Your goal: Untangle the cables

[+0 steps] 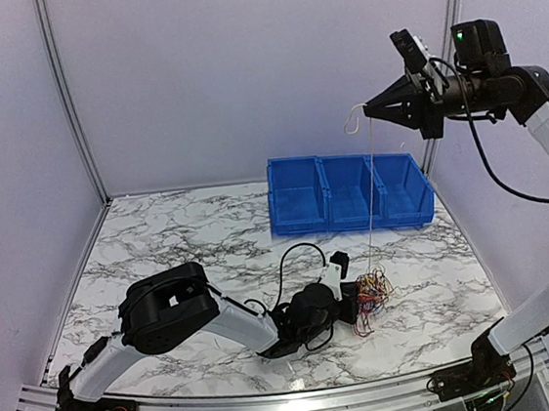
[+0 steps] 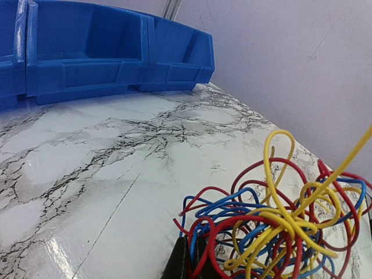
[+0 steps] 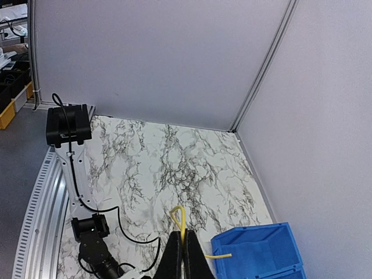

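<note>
The right gripper (image 1: 368, 110), high at two o'clock, pinches one yellow wire (image 1: 372, 185), drawn taut up from the cables (image 1: 372, 293) at five o'clock on the worktop (image 1: 160, 237). The left gripper (image 1: 352, 305), pressed together, pins the bunch's nine o'clock edge. Red, blue and yellow loops are knotted there, so I judge most untangling undone.

place: robot lab test cell, pretty sure | plain white panel walls (image 1: 241, 72) in aluminium posts (image 1: 69, 99) boxing in a marble-print desk (image 1: 179, 235) | slotted metal rail (image 1: 276, 402) along the near edge | blue bins (image 1: 350, 193) at the back | yellow crate (image 3: 6, 113) and shelf clutter past the panel
</note>
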Motion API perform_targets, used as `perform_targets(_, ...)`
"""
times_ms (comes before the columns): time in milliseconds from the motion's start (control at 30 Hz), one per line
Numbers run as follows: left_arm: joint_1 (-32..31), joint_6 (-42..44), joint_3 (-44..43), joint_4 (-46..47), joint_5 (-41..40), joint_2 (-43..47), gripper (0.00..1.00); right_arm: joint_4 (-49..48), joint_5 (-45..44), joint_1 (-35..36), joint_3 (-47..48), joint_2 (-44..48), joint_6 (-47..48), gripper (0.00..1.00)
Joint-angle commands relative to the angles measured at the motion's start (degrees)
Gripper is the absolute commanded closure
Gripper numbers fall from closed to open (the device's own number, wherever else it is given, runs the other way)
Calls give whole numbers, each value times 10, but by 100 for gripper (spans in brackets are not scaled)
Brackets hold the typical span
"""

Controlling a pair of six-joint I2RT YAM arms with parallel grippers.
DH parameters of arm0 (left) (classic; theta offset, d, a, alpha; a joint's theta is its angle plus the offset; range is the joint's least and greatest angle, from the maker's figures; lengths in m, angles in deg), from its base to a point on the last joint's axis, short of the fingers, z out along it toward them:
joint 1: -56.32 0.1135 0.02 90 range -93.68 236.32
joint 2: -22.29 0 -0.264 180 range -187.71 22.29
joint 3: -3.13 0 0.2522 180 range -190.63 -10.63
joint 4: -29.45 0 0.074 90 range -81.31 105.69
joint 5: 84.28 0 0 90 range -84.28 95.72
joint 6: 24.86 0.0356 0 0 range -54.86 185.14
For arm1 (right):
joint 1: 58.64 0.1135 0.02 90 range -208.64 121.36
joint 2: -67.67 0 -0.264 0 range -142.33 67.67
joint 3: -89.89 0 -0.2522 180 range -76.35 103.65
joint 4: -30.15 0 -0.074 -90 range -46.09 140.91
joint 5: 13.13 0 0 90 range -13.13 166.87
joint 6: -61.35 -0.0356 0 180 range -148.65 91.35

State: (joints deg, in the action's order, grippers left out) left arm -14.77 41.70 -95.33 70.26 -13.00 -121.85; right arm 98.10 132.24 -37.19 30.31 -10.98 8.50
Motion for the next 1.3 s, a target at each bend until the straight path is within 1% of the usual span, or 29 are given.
perform_targets(0,-8,3,-2,-52,5,-27,100,-26,32,-14,87,-13,-15,100)
perform_targets(200,-8,5,3,-64,4,-22,100,-56,30,-14,157,-25,-33,100)
perform_targets(333,-8,9,-9,-73,2,-28,100,-126,41,-13,133,7,-70,100)
perform_targets(467,-8,10,-28,-83,2,-38,100,-134,42,-13,181,-5,-87,100)
perform_targets(567,-8,15,-36,-89,0,-41,100,-135,24,-14,184,-12,-85,100)
perform_targets(667,-8,15,-32,-90,-1,-39,100,-136,16,-13,165,-12,-80,100)
perform_targets(767,-8,20,-17,-87,-5,-25,100,-140,1,-13,121,-3,-76,100)
perform_targets(900,-8,49,60,-42,-32,41,99,-148,-22,-13,11,27,-68,100)
perform_targets(933,-7,56,85,-28,-38,64,96,-149,-28,-13,-17,35,-64,100)
perform_targets(967,-7,59,113,-14,-47,85,89,-151,-34,-14,-46,43,-61,100)
perform_targets(1033,-8,61,165,10,-54,130,69,-157,-41,-13,-97,62,-59,100)
perform_targets(1100,-8,60,219,27,-57,176,55,-163,-46,-13,-142,76,-60,100)
perform_targets(1167,-8,64,259,38,-56,209,46,-177,-45,-14,-182,88,-66,100)
perform_targets(1267,-8,71,312,52,-50,252,40,-192,-44,-13,-232,100,-76,100)
